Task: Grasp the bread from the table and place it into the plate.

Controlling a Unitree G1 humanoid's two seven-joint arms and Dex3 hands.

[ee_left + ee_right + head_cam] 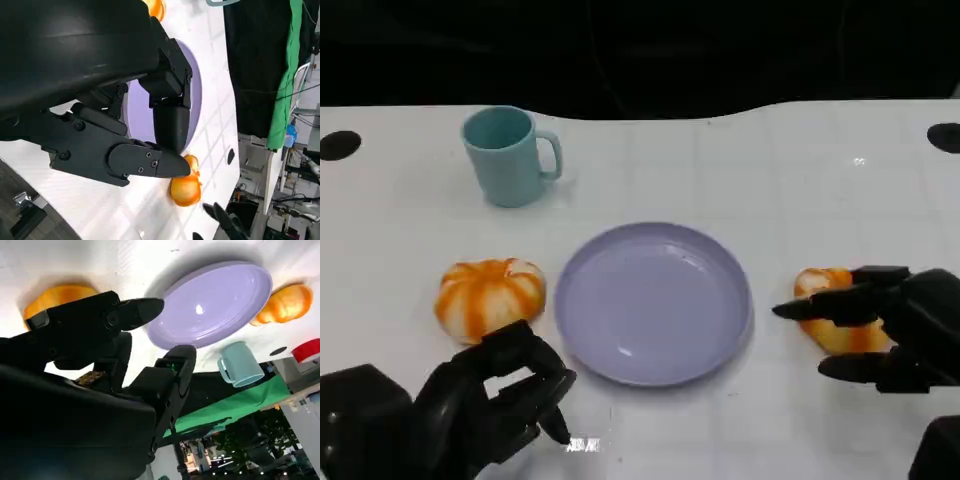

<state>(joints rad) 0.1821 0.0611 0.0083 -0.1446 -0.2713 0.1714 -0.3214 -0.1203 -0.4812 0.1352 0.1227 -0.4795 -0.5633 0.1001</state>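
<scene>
Nearest me, the left hand hung idle with curled, empty fingers. At three o'clock of the plate, the right hand spread its fingers wide around the bread, apparently readying a grasp. Another bread sat at nine o'clock, the mug at eleven.

The left hand sits at the near left above the tabletop, its fingers curled inward with nothing between them. The right hand reaches in from the near right, its fingers spread apart and pointing left, holding nothing.
</scene>
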